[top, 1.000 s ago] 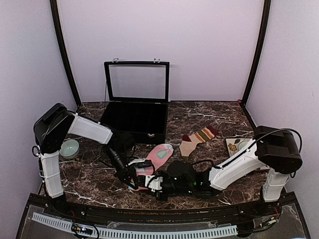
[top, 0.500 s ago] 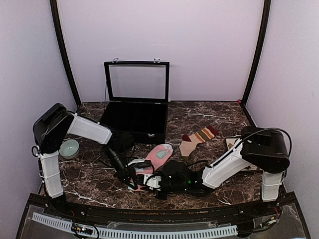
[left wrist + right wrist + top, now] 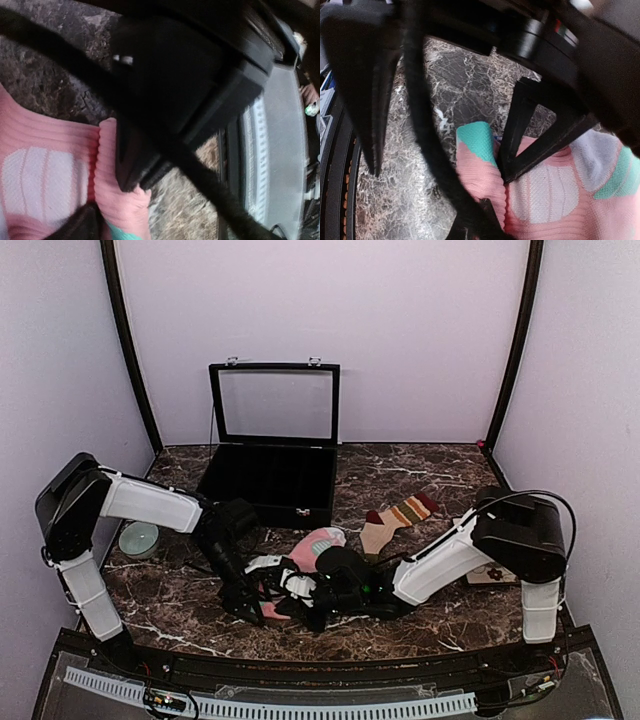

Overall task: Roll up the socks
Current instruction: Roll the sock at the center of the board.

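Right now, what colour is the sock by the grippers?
The sock is pink with mint-teal and white patches; clearest from right wrist.

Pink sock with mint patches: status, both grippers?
Left gripper looks open beside pink mint-patched sock. Right gripper shut at its near end, hold unclear. Tan striped sock lies apart, untouched.

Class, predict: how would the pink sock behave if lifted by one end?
Probably floppy: the pink sock already folds over itself. Likely light, being thin ribbed knit. It should not roll or slide freely on the marble table.
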Controlling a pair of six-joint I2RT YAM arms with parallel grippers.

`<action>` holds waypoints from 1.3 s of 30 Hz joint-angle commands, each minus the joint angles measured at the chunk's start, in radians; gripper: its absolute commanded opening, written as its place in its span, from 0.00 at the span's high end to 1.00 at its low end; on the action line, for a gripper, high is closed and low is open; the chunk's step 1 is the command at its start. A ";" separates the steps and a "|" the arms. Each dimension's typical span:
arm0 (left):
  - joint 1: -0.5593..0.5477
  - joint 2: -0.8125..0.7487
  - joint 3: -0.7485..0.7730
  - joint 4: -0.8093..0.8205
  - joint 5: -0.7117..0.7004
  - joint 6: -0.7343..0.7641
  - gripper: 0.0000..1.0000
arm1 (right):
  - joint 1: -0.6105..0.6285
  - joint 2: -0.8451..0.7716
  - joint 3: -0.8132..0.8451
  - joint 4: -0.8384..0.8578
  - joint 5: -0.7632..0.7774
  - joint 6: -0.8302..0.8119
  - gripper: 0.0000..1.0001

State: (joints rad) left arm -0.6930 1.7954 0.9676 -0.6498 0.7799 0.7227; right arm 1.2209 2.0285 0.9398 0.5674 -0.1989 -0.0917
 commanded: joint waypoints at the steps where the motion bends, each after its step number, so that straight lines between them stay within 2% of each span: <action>1: 0.011 -0.098 -0.099 0.112 -0.230 -0.029 0.02 | -0.035 0.054 0.028 -0.199 -0.042 0.128 1.00; 9: 0.072 -0.418 -0.217 0.221 -0.362 -0.048 0.01 | -0.052 0.044 0.064 -0.308 -0.055 0.190 1.00; 14: 0.114 -0.546 -0.301 0.312 -0.517 -0.135 0.01 | -0.073 0.051 0.096 -0.360 -0.124 0.258 1.00; 17: 0.176 -0.601 -0.334 0.351 -0.514 -0.154 0.01 | -0.094 0.063 0.130 -0.410 -0.182 0.307 1.00; 20: 0.215 -0.579 -0.326 0.319 -0.464 -0.090 0.02 | -0.116 0.080 0.148 -0.445 -0.245 0.371 1.00; 21: 0.216 -0.569 -0.313 0.278 -0.420 -0.053 0.08 | -0.122 0.086 0.152 -0.452 -0.266 0.395 1.00; 25: 0.212 -0.574 -0.277 0.183 -0.216 0.046 0.23 | -0.143 0.104 0.153 -0.470 -0.314 0.475 1.00; 29: 0.144 -0.549 -0.255 0.074 -0.121 0.222 0.36 | -0.184 0.119 0.142 -0.443 -0.374 0.581 1.00; 30: 0.122 -0.537 -0.249 0.053 -0.110 0.252 0.36 | -0.194 0.119 0.130 -0.425 -0.381 0.602 1.00; 35: -0.057 -0.454 -0.219 0.092 -0.218 0.298 0.32 | -0.223 0.141 0.131 -0.414 -0.428 0.661 1.00; 39: -0.096 -0.389 -0.164 0.168 -0.259 0.291 0.33 | -0.224 0.171 0.169 -0.459 -0.444 0.668 1.00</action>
State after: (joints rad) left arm -0.7658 1.3666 0.7403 -0.5236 0.5632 0.9695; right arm 1.0046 2.1151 1.1191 0.2871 -0.6777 0.5354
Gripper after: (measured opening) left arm 0.680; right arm 0.017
